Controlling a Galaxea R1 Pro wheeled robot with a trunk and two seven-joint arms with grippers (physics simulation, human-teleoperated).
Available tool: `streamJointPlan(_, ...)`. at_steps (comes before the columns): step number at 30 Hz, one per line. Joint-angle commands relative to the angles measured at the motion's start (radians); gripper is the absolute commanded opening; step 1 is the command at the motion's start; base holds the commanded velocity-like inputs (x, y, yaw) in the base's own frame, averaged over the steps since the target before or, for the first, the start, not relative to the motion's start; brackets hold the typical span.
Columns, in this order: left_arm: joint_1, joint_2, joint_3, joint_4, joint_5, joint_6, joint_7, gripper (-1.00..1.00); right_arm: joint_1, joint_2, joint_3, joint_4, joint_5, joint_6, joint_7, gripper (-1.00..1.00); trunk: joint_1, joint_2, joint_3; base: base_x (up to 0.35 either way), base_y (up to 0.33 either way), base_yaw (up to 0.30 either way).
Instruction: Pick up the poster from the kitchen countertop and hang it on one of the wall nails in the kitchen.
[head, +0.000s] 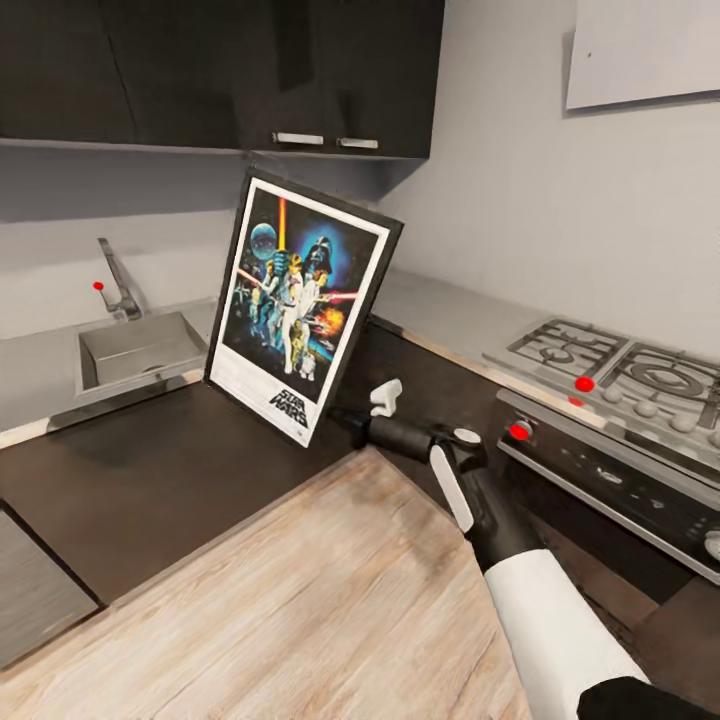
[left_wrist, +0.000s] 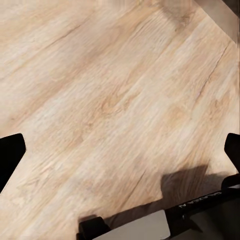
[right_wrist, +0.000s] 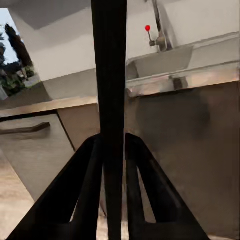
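Observation:
The Star Wars poster (head: 300, 300), black-framed with a white border, hangs tilted in the air in front of the kitchen countertop (head: 35, 385). My right gripper (head: 345, 415) is shut on the frame near its lower right corner. In the right wrist view the frame (right_wrist: 109, 75) runs edge-on as a black bar, clamped between the two dark fingers (right_wrist: 82, 175) of the gripper (right_wrist: 114, 150). My left gripper (left_wrist: 120, 152) is open over the wooden floor (left_wrist: 110, 90), with a black fingertip at each side of that view and nothing between them.
A steel sink (head: 140, 350) with a faucet (head: 115, 280) sits in the worktop behind the poster. A gas stove (head: 620, 390) with red-marked knobs stands at the right. Dark upper cabinets (head: 220, 70) hang above. Dark cabinet fronts (head: 150, 470) border the wooden floor (head: 330, 600).

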Motion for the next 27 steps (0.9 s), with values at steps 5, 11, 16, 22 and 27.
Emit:
streamJointPlan(5,0.0,0.002,0.071,-0.001,-0.005,-0.005,-0.05,1.0,0.189,-0.068,0.0,-0.069,0.028,0.006,0.078,-1.0,0.0,0.0,-0.001,-0.002,0.0,0.0)
streamJointPlan(11,0.0,0.019,0.088,0.0,-0.005,-0.005,-0.054,1.0,0.252,-0.083,-0.001,-0.115,0.04,0.005,0.083,-1.0,0.0,0.0,-0.001,0.0,0.0,0.0)
streamJointPlan(16,0.0,0.032,0.106,0.035,-0.006,-0.005,-0.085,1.0,0.268,-0.086,-0.001,-0.126,0.038,0.005,0.083,-1.0,0.0,0.0,-0.001,0.0,0.0,0.0)
streamJointPlan(22,0.0,0.035,0.119,0.076,-0.006,-0.006,-0.098,1.0,0.272,-0.086,-0.001,-0.129,0.037,0.005,0.083,-1.0,0.0,0.0,0.002,0.0,0.0,0.034)
streamJointPlan(27,0.0,0.034,0.12,0.084,-0.005,-0.007,-0.1,1.0,0.276,-0.086,-0.001,-0.13,0.037,0.005,0.083,-1.0,0.0,0.0,0.007,-0.107,0.0,0.057)
